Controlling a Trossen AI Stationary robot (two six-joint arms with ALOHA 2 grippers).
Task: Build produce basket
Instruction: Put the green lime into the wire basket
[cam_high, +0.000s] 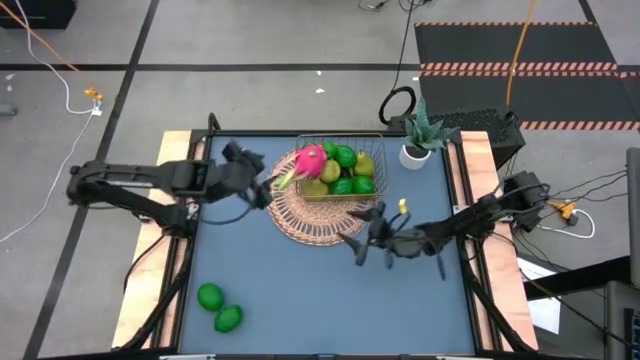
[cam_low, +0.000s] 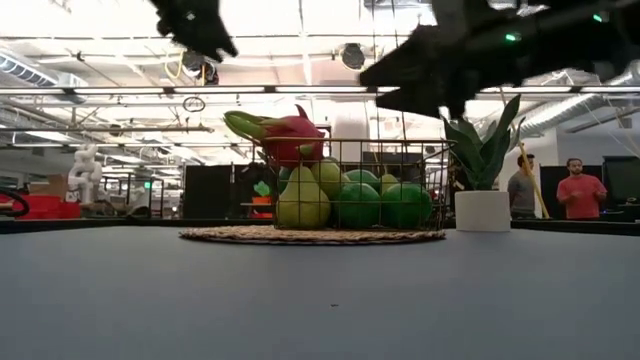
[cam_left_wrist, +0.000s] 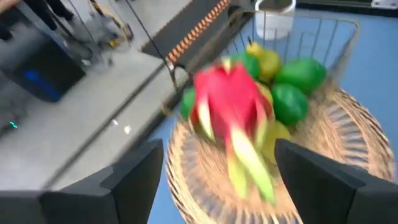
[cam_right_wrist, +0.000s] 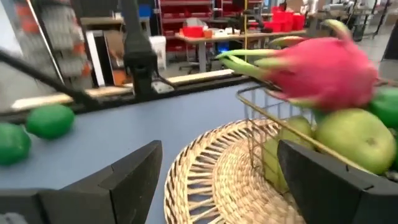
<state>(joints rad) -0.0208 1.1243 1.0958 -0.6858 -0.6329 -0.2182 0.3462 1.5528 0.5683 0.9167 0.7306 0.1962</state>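
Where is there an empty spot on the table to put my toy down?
The blue table is bare between the two limes and the right fingers. It is crowded around the basket on the woven mat.

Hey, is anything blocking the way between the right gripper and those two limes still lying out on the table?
Nothing visible. The right gripper hangs open beside the wicker mat, and only bare table lies between it and the two limes.
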